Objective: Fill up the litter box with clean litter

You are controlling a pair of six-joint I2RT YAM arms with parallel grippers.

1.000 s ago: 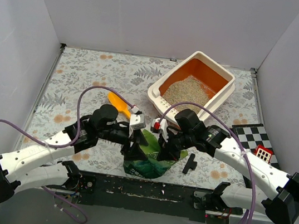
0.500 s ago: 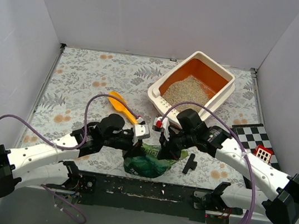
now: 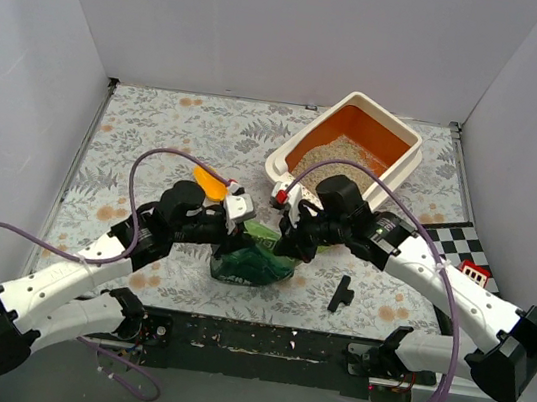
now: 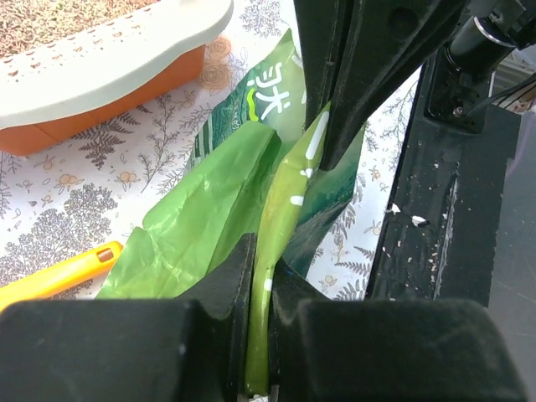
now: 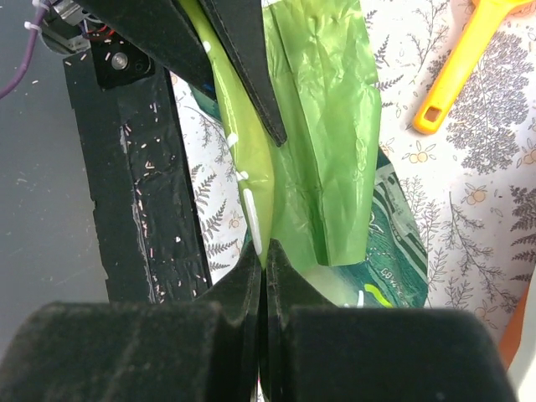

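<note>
The left tool (image 4: 261, 260) and right tool (image 5: 262, 264) each clamp one green bag (image 3: 249, 264) near one litter box (image 3: 411, 141).

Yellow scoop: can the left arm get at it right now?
Probably not yet: the left gripper is shut on the green bag, shared with the right gripper. The yellow scoop lies nearby, unobstructed.

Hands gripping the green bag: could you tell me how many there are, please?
2. The left hand pinches the top of the green bag on its left side; the right hand pinches it on its right side.
</note>
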